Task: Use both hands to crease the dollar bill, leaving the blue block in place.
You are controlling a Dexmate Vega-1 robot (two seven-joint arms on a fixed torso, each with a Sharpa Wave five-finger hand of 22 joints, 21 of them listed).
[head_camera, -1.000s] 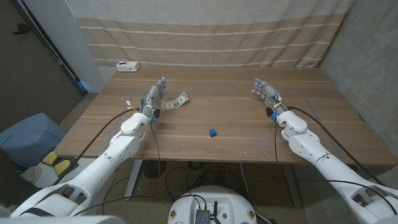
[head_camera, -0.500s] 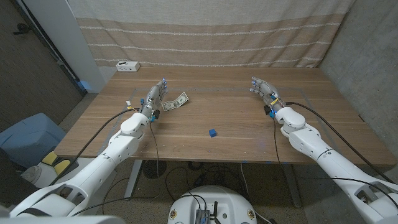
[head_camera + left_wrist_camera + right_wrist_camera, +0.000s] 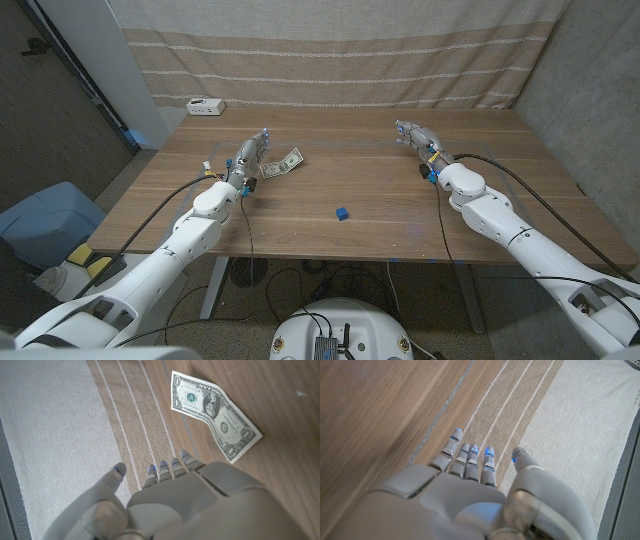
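A wooden bench point(image 3: 330, 235) seen from above, with two robot arms reaching in from the near corners. Nearest, a little toward the front of the bench and roughly midway between the arms, sits a small blue block point(image 3: 342, 213), alone and well apart from both hands. Farther back on the robot's left side, the left hand point(image 3: 250, 153) is raised on its edge with its fingers point(image 3: 170, 467) extended and slightly apart, holding nothing. Just beside it, toward the centre, lies the dollar bill point(image 3: 283, 164) (face up in the left wrist view, with a gentle buckle across its middle, so not quite flat). The hand is near the bill but not touching it. On the far right side, the right hand point(image 3: 417, 138) hovers over bare wood, fingers straight and a little apart, also holding nothing, well away from the bill. At the far left corner rests a small white device point(image 3: 206, 105), and a striped fabric backdrop point(image 3: 330, 60) hangs behind.

Judged risks: the right arm must cross toward the bill and could sweep the block if it travels low; the light bill could slide under fingertip pressure instead of folding
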